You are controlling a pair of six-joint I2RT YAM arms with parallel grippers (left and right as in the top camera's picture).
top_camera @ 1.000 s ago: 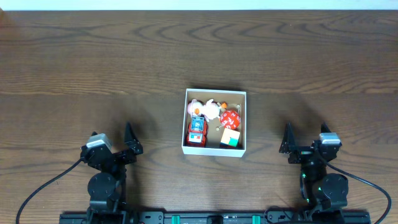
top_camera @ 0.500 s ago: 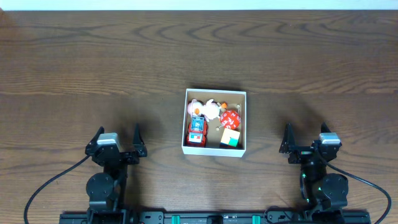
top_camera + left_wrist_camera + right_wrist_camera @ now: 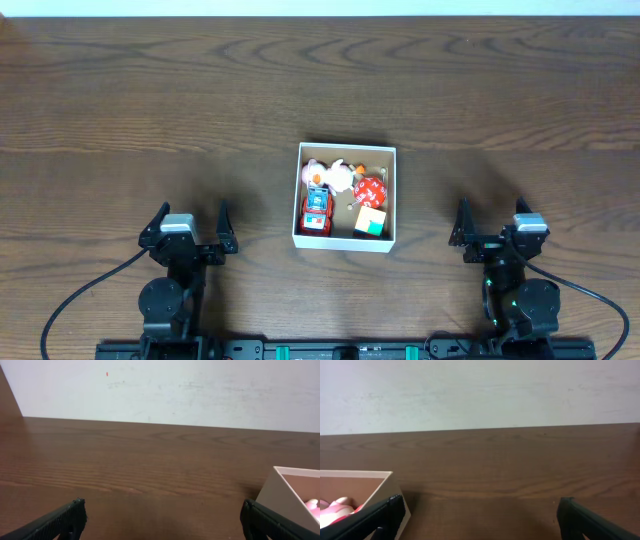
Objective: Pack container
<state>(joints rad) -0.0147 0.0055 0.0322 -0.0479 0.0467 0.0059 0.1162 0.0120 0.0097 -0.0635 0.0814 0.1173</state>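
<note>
Black fingers spread wide and holding nothing, the left gripper (image 3: pixel 191 216) is raised over the dark wood-grain table (image 3: pixel 150 90) near the front edge, toward the front-left corner. Its wrist camera shows only bare tabletop between the two fingertips (image 3: pixel 75 512). The right gripper (image 3: pixel 492 214) mirrors it near the front edge toward the front-right corner, its jaws just as far apart and just as empty, with plain wood in the gap in its own wrist view.

Between the two arms, and well apart from both, stands the container (image 3: pixel 347 147) – a square, shallow box with white outer walls and a brown cardboard inside. It lies about midway between the left and right edges, somewhat nearer the front edge than the back. One white corner of it shows at the right of the left wrist view, and a corner shows at the left of the right wrist view.

Four small toys lie inside. A pink-and-white plush toy (image 3: pixel 336 175) fills the back left, with a red toy car (image 3: pixel 316 212) in front of it along the left wall. A red piece (image 3: pixel 372 188) with white marks sits at the right – what it is cannot be told – and a cube (image 3: pixel 370 222) with green, yellow and white faces occupies the front-right corner.

Beyond the table's back edge, both wrist cameras show a pale wall (image 3: pixel 200 385). Black cables (image 3: pixel 70 300) trail from each gripper's wrist toward the front edge.
</note>
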